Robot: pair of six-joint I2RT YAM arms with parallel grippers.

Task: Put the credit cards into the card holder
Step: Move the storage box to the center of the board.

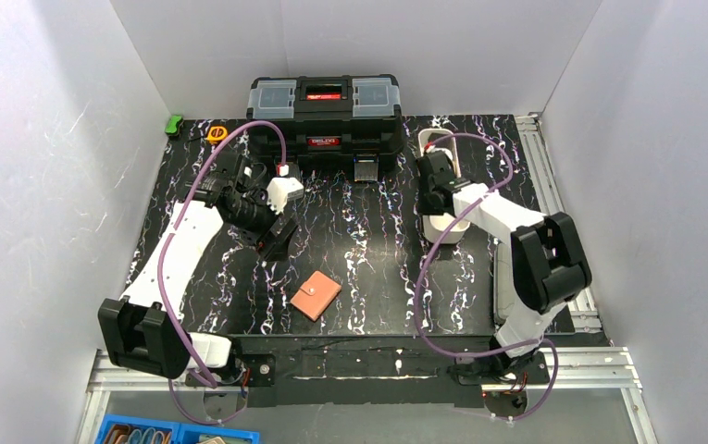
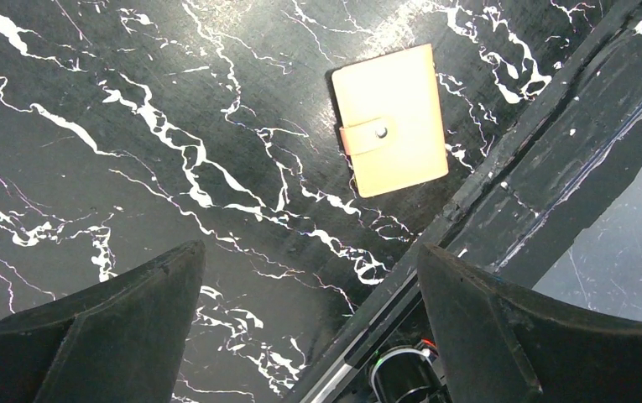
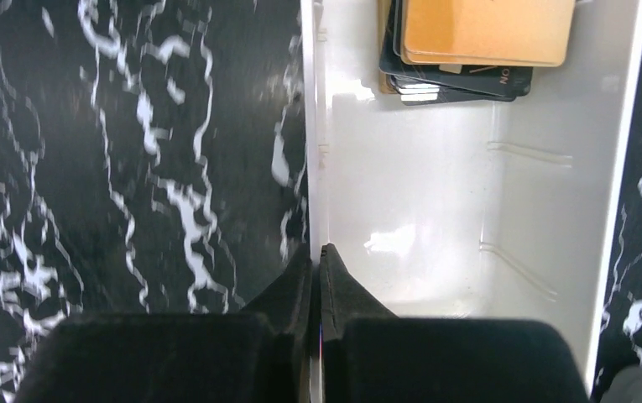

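Note:
The tan-pink card holder [image 1: 316, 296] lies closed and snapped on the black marbled table near the front edge. It also shows in the left wrist view [image 2: 391, 120]. My left gripper [image 1: 276, 236] hovers behind and to the left of it, open and empty [image 2: 310, 252]. The credit cards [image 3: 485, 34] sit stacked at the far end of the long white tray [image 3: 552, 210], a yellow-orange one on top of dark ones. My right gripper [image 3: 317, 250] is shut on the tray's left wall [image 3: 310, 168], with one finger outside and one inside. In the top view the right gripper [image 1: 440, 205] sits over the tray [image 1: 446, 231].
A black toolbox [image 1: 325, 111] stands at the back centre. A green object [image 1: 174, 123] and an orange round one [image 1: 218, 133] lie at the back left. A blue bin [image 1: 160, 433] sits below the table's front rail [image 1: 378, 361]. White walls enclose the table.

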